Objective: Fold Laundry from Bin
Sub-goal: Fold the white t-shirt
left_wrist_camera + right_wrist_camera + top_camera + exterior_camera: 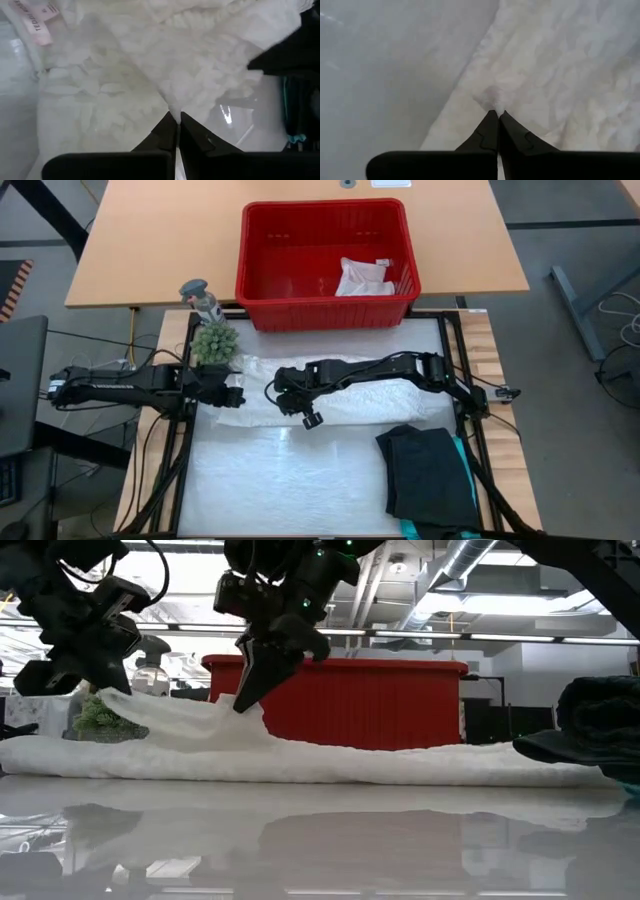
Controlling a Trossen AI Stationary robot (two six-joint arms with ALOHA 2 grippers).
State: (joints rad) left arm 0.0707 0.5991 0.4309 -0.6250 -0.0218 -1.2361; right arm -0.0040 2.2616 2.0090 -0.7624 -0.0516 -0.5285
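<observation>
**My workplace: a robotics lab**

I work in a lab or workshop, not a home. My table (300,480) has a glossy white top inside a black metal frame, with cables trailing off its sides to a grey concrete floor (580,420). A plain wooden desk (150,240) stands behind it. Looking level across the table, I see exposed silver ducts (470,555) and pipes under an open industrial ceiling.

Small green spiky plant (214,343) beside a grey-headed spray bottle, wooden desk (150,240) behind
</observation>
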